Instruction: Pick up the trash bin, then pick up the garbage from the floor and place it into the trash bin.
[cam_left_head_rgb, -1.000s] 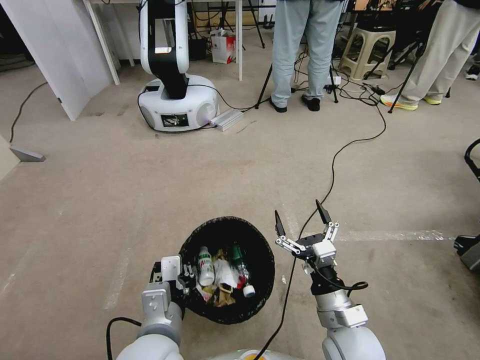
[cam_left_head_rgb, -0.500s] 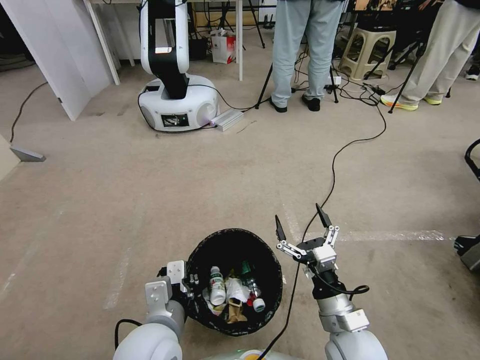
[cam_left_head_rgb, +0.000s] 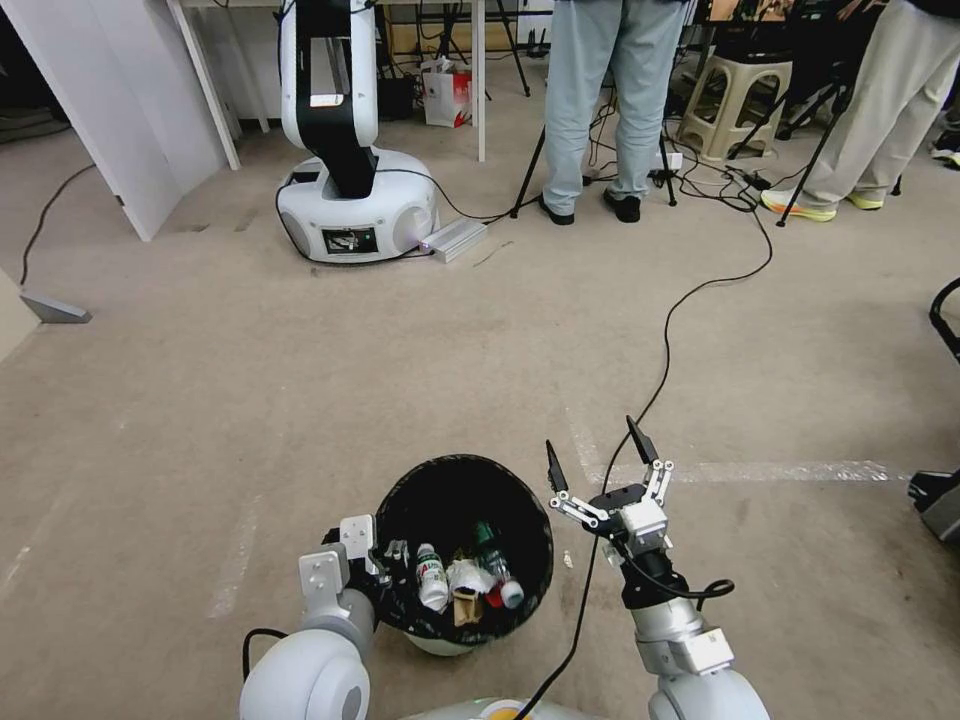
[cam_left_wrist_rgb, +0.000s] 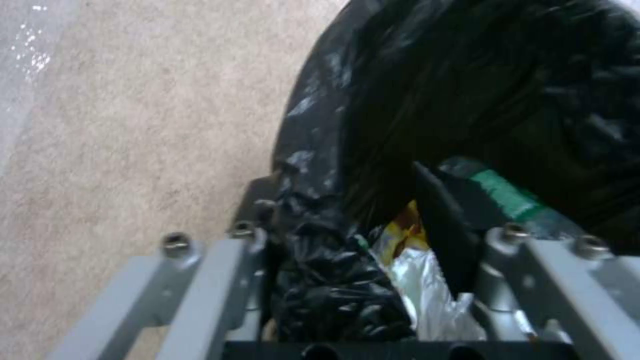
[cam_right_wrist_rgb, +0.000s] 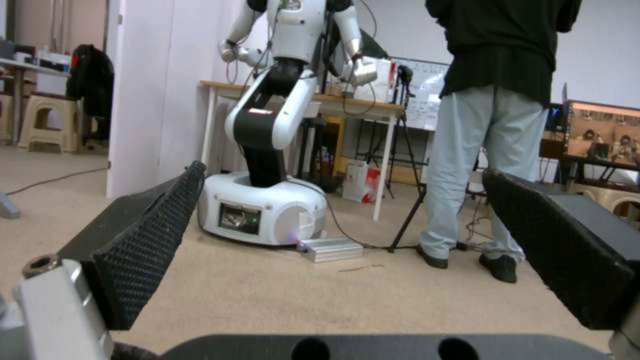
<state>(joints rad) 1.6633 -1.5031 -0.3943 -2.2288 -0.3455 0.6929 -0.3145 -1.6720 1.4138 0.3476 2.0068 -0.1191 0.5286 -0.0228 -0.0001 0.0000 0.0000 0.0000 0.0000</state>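
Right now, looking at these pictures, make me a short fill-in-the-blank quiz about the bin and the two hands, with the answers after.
1. The left hand is letting go of the rim of the ____.
2. The right hand, beside the trash bin, has its fingers ____ and holds nothing.
3. The bin is lined with a ____ plastic bag.
4. The small bottles and crumpled wrappers lie ____ the bin.

Missing words: trash bin; open; black; inside

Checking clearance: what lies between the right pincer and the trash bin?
In the head view, the open right pincer hangs just beside the trash bin; between them only bare floor and a black cable.
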